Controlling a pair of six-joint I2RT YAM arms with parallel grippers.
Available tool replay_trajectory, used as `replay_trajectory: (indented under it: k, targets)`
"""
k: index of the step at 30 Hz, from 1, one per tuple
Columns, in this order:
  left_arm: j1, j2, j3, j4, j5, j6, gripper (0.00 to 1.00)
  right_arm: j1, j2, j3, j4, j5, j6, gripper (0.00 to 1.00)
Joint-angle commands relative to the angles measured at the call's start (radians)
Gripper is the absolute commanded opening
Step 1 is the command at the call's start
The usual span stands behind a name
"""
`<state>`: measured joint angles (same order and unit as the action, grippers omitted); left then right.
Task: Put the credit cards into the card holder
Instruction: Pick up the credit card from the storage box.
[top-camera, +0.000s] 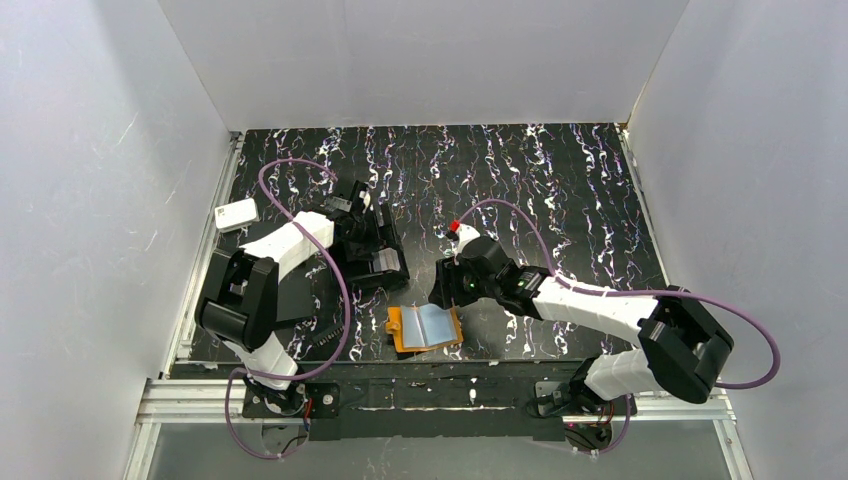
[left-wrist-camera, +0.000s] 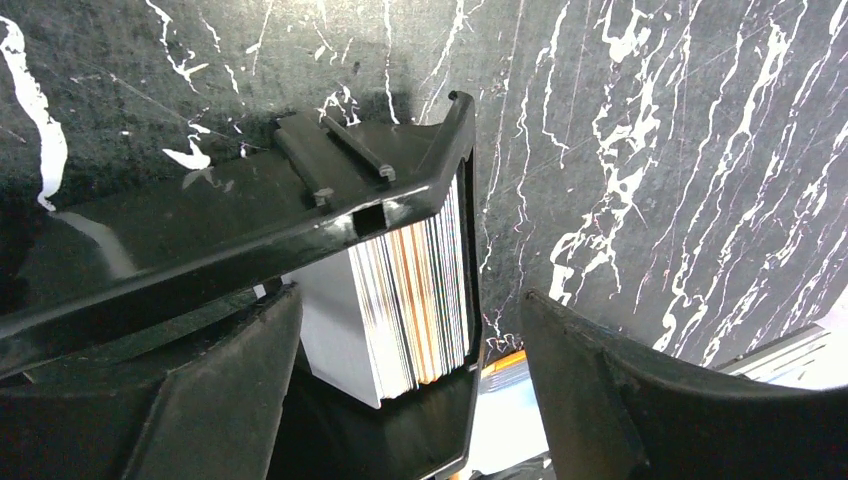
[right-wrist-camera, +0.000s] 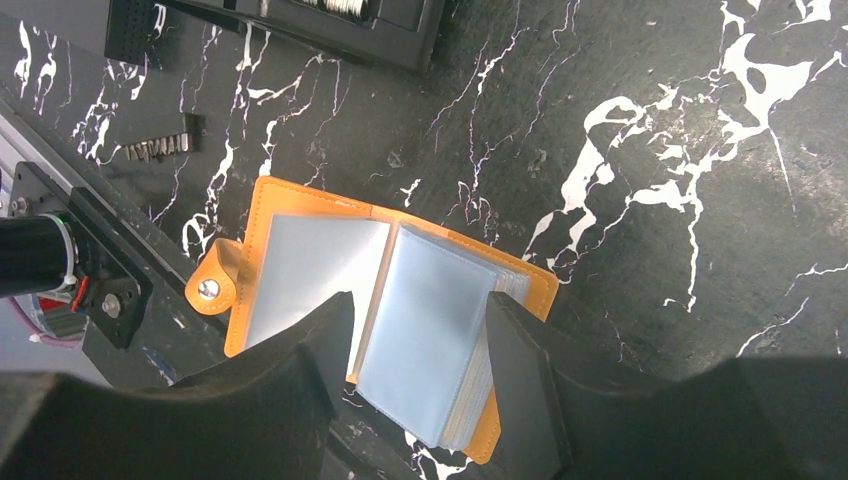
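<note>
The black marbled desk (top-camera: 560, 200) lies under both arms. The left claw (left-wrist-camera: 410, 405) hangs over one end of a black tray (left-wrist-camera: 250, 220). Its 2 fingers (left-wrist-camera: 640, 400) stand wide apart, so it is open and grips nothing. The tray end shows between the fingers, and a clear gap stays between the tray and one finger. On the other side I cannot tell if the finger touches the tray.

The right claw (right-wrist-camera: 415, 400) is low over the card holder (right-wrist-camera: 300, 215), which lies opened flat on the desk, well apart from the left claw. This claw is also open, its jaws spread. The pale see-through pockets (right-wrist-camera: 430, 310) of the holder fill the space between the 2 fingers, and the orange cover shows around them. I cannot tell if the fingertips touch the pockets.

The credit cards (left-wrist-camera: 420, 290) stand on edge, packed tight together in the tray end, right in front of the left claw and between its fingers. Their edges are white, grey and orange-brown. A white box (top-camera: 236, 214) lies on the desk beyond the left claw, near the side wall. The small tab (right-wrist-camera: 210, 290) of the holder, with a metal snap, sticks out past the outer side of one finger of the right claw.
</note>
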<state>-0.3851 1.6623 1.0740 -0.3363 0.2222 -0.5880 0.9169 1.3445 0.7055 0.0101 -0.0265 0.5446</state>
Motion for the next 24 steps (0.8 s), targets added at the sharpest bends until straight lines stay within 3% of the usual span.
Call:
replay_trajectory:
  k: [1, 12, 24]
  targets:
    - [-0.004, -0.024, -0.006, 0.02, 0.034, -0.006, 0.74, -0.006, -0.03, 0.017, 0.042, -0.005, 0.0, 0.6]
    - [-0.004, -0.02, -0.012, 0.024, 0.037, 0.004, 0.45, -0.009, -0.031, 0.012, 0.042, -0.009, 0.001, 0.6]
    - [-0.005, -0.03, -0.005, 0.005, 0.024, 0.031, 0.25, -0.01, -0.018, 0.014, 0.052, -0.025, 0.005, 0.6]
